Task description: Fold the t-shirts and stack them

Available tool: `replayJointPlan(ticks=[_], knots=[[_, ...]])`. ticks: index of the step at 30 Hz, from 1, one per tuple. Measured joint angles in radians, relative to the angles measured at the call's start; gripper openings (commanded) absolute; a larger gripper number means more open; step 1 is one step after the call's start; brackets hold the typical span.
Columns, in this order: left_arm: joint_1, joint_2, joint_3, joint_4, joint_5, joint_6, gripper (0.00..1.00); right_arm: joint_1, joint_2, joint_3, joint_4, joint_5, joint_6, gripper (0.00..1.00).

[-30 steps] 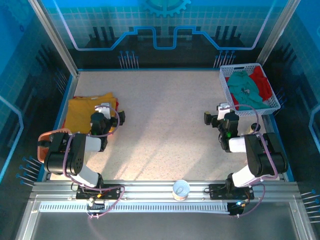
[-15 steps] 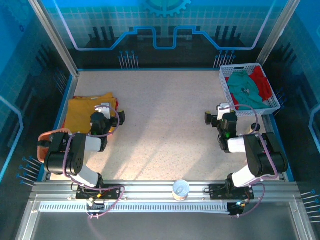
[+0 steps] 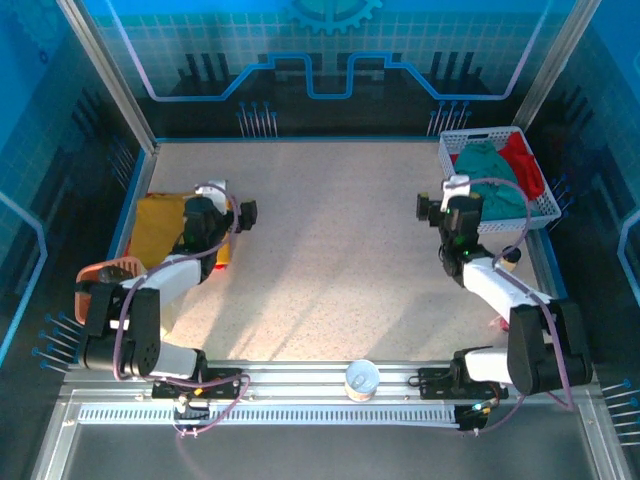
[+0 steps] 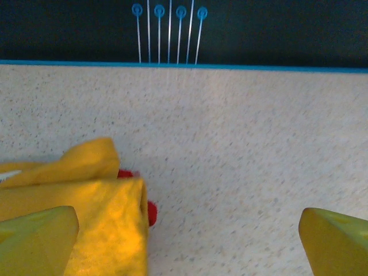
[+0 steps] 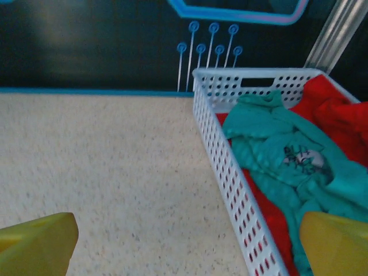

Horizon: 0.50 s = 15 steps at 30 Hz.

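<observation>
A folded mustard-yellow t-shirt (image 3: pixel 160 230) lies at the table's left side, and a sliver of red cloth (image 4: pixel 150 213) peeks out from under its edge. My left gripper (image 3: pixel 232 200) hovers open at the shirt's right edge, one finger over the yellow cloth (image 4: pixel 86 195) and the other over bare table. A crumpled teal-green t-shirt (image 5: pixel 287 161) with a small chest print lies on a red t-shirt (image 5: pixel 328 109) inside the white mesh basket (image 5: pixel 230 190) at the back right. My right gripper (image 3: pixel 442 197) is open beside the basket's left wall, holding nothing.
The basket (image 3: pixel 480 133) sits against the back right corner. A small round white container (image 3: pixel 361 379) stands on the near rail between the arm bases. An orange-brown object (image 3: pixel 100 272) lies at the left edge. Bare speckled tabletop (image 3: pixel 330 240) spans the middle.
Both arms have stretched away from their bases. The left gripper has moved along the yellow shirt's right edge, and the right gripper has moved up beside the basket. Both stay open.
</observation>
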Motion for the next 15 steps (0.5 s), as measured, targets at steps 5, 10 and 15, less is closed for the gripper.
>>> replayJointPlan(ticks=[5,10,15], knots=[[-0.011,-0.081,0.066,-0.174,0.006,-0.129,0.98,-0.071,0.052,0.354,-0.408,-0.038,0.167,1.0],[-0.013,-0.122,0.081,-0.32,0.047,-0.222,0.99,-0.21,0.224,0.671,-0.724,-0.112,0.333,1.0],[-0.034,-0.204,0.045,-0.396,0.09,-0.302,0.99,-0.29,0.414,0.796,-0.883,-0.177,0.464,0.97]])
